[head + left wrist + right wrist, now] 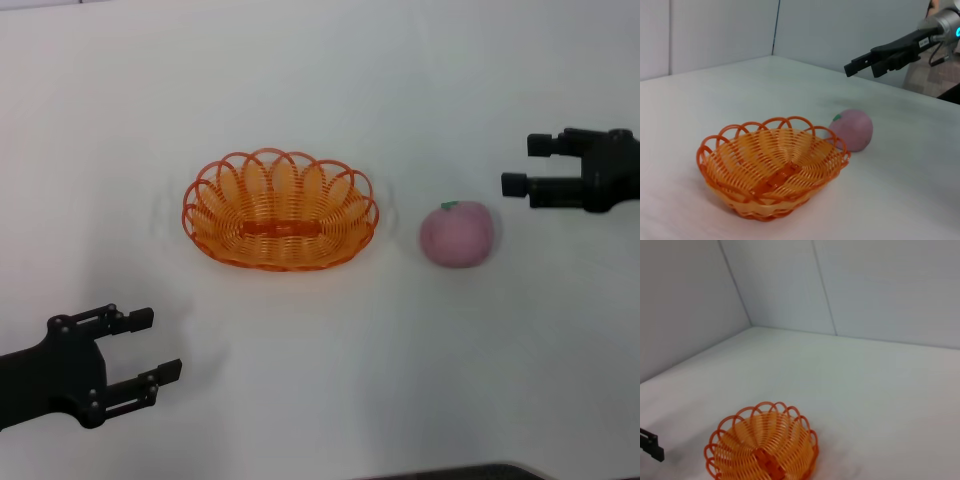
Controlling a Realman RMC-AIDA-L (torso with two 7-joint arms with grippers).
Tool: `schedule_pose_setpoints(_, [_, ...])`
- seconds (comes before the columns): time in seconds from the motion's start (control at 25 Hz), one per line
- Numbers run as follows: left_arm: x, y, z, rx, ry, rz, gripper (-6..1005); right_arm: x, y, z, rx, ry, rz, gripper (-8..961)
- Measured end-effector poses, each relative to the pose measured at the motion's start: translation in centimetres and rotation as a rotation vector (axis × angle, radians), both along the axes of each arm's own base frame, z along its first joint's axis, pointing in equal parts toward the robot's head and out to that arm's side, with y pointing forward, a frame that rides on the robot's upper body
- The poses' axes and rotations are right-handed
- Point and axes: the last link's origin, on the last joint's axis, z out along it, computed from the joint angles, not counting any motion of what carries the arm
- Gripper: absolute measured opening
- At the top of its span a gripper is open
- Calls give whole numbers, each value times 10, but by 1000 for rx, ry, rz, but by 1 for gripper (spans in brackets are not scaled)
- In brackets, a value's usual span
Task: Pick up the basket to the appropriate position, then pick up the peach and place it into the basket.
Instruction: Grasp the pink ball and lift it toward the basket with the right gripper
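Empty orange basket [280, 210] beside pink peach [457, 235]

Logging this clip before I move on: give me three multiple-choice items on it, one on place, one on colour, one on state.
1. Where is the round pink peach relative to the oval orange plastic-wire basket?
A. inside it
B. on the table beside it, on the robot's right
C. held in the air

2. What colour is the small leaf on top of the peach?
A. green
B. yellow
C. brown

3. How do the left gripper and the right gripper stand?
A. both open, holding nothing
B. left shut on the basket
C. right shut on the peach

Answers: 1 B, the head view shows a gap between them; 2 A, green at its top; 3 A, both jaws are spread, clear of everything.
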Motion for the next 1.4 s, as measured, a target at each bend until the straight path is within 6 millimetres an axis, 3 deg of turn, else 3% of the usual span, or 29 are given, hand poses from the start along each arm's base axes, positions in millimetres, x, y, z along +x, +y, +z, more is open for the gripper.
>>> schedule_pose_setpoints(0.4, [-1,-1,1,3,1,6,688,-34,35,5,-154,-126,-43,855])
schedule_pose_setpoints(0.72, [-2,0,3,18,-4,11,687,-71,60,4,-290,-339,-88,855])
schedule_pose_setpoints(1.12, [-2,0,3,19,-5,11,687,-109,75,-24,-409,-510,-76,858])
schedule_pose_setpoints(1.4, [-1,1,4,19,-6,7,686,-114,75,-41,-444,-582,-94,864])
